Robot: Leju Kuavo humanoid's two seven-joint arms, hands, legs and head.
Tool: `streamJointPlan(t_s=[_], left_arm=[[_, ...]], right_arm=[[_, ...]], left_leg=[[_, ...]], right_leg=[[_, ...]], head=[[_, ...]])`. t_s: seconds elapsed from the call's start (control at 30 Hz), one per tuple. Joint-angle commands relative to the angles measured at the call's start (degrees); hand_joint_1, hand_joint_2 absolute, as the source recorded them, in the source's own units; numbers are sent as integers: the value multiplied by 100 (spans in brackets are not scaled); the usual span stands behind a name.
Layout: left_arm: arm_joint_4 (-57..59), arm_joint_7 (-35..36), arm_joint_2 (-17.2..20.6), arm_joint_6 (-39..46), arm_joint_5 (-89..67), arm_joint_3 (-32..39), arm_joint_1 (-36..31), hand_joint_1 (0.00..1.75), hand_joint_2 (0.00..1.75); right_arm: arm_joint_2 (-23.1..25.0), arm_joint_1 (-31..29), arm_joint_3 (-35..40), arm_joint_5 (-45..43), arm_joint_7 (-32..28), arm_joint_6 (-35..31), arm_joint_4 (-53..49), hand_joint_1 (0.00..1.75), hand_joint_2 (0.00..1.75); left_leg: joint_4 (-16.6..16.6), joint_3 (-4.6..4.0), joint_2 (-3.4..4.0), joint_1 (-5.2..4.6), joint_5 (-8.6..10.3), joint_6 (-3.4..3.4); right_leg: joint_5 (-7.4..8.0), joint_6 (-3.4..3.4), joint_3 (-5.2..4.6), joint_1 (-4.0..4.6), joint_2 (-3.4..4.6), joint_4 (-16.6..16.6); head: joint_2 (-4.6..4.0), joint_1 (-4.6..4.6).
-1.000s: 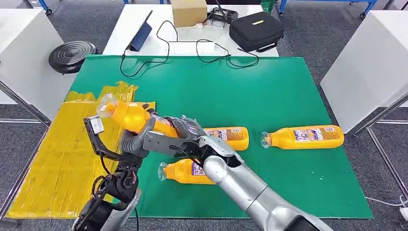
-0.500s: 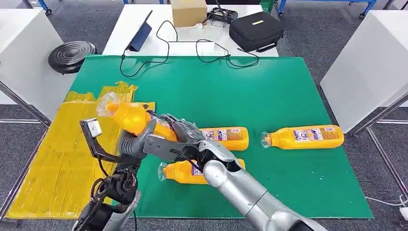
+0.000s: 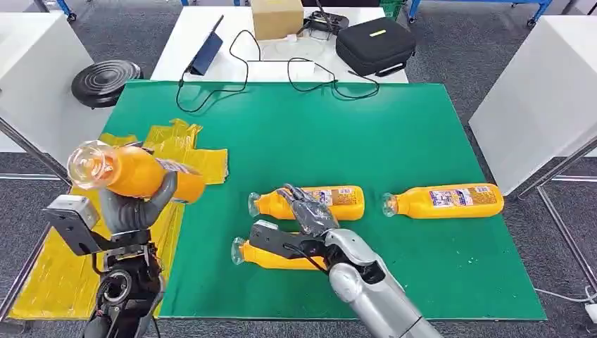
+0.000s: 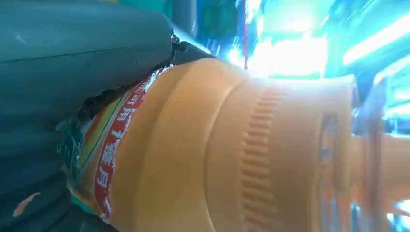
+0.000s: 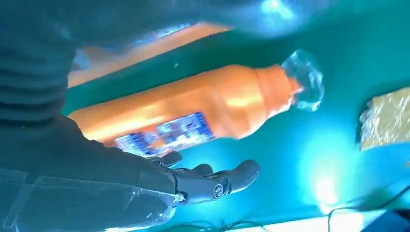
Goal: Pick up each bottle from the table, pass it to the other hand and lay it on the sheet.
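Four bottles: one in the left hand, three on the green table.

Head view: the left hand grips an orange bottle from below, held tilted above the yellow sheet, clear cap end pointing away from the table. The right hand is empty with fingers spread, over the near bottle and beside the middle bottle; a far bottle lies well apart. A second ago both hands met on the held bottle mid-table; now the right has let go and the left has carried it sheetward. Left wrist view: held bottle against the palm. Right wrist view: fingers extended, loose, beside a lying bottle.
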Motion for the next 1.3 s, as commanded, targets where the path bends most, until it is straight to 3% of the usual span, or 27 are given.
streamJointPlan(t_s=[0.03, 0.1, 0.23, 0.5, 0.67, 0.7, 1.3], left_arm=[[-11, 479, 225, 314, -2787, 693, 546, 175, 175], [-11, 411, 188, 311, -2830, 774, 644, 175, 175], [268, 852, 419, 387, -5140, 549, 972, 175, 175], [391, 892, 419, 449, -5335, 479, 984, 175, 175], [1161, 1384, 616, 184, -6588, 142, 1107, 175, 175], [1314, 1478, 638, 107, -6795, 93, 1116, 175, 175], [1602, 1669, 730, -218, -7013, -78, 1176, 175, 175]], right_arm=[[-840, 1092, -735, 111, -244, 338, -2124, 0, 0], [-909, 1260, -814, 130, -242, 457, -2399, 0, 0], [-1062, 1667, -867, 139, -387, 833, -3009, 0, 0], [-1094, 1733, -831, 170, -402, 879, -3072, 0, 0], [-1295, 1900, -549, 381, -590, 1355, -3205, 0, 0], [-1304, 1907, -530, 409, -599, 1397, -3187, 0, 175], [-1419, 1866, -539, 512, -678, 1566, -2982, 0, 175]], left_leg=[[-6, 24, -7, -1, -6, 8], [-8, 15, -10, -3, -3, 5], [-6, 22, 0, -4, -14, 4], [-6, 8, 0, -3, -11, -5], [-15, 23, -2, -4, -12, -5], [-21, 38, -1, -4, -14, -2], [-9, 19, 4, -1, -15, -4]], right_leg=[[-9, -16, 32, 5, -21, -10], [-7, -8, 21, 0, -19, -10], [-12, -15, 27, 2, -12, -8], [-4, -11, 5, 1, -9, -8], [-6, -13, 23, 0, -12, -16], [-9, -20, 38, 2, -16, -23], [-7, -16, 19, 3, -8, -12]], head=[[0, 0], [0, -2], [0, 0], [0, 0], [0, -2], [0, 0], [0, -2]])
